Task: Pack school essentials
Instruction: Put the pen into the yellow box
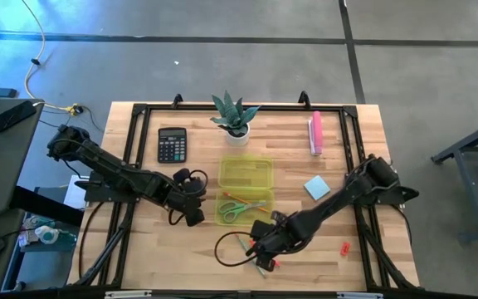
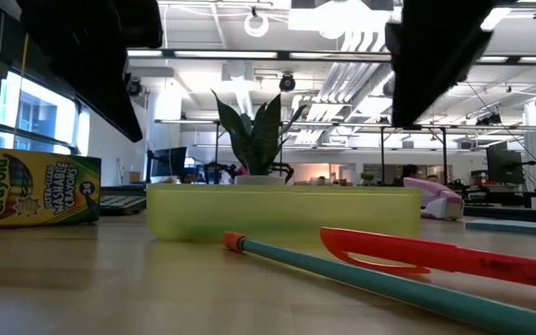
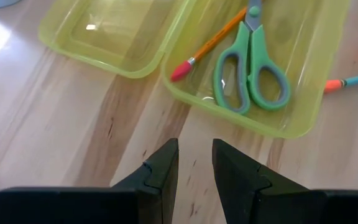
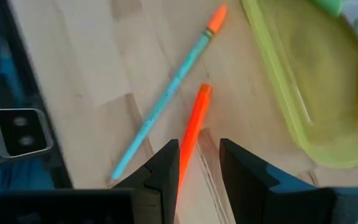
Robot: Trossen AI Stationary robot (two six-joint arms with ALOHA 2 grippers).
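The orange pen (image 4: 191, 134) lies below the right gripper (image 4: 197, 163), fingers narrowly parted, not clamped, on the table just beside the yellow case (image 1: 245, 213). The left gripper (image 3: 194, 163) is held slightly open near the case.

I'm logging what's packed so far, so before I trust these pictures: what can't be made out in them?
- Crayon box: seen in the low view; in the high view the left arm hides that spot.
- Orange pen: lies on the table below the right claw fingers; not touched.
- Pencil tip: cut off by the left wrist picture's edge.
- Red piece: too small to identify.
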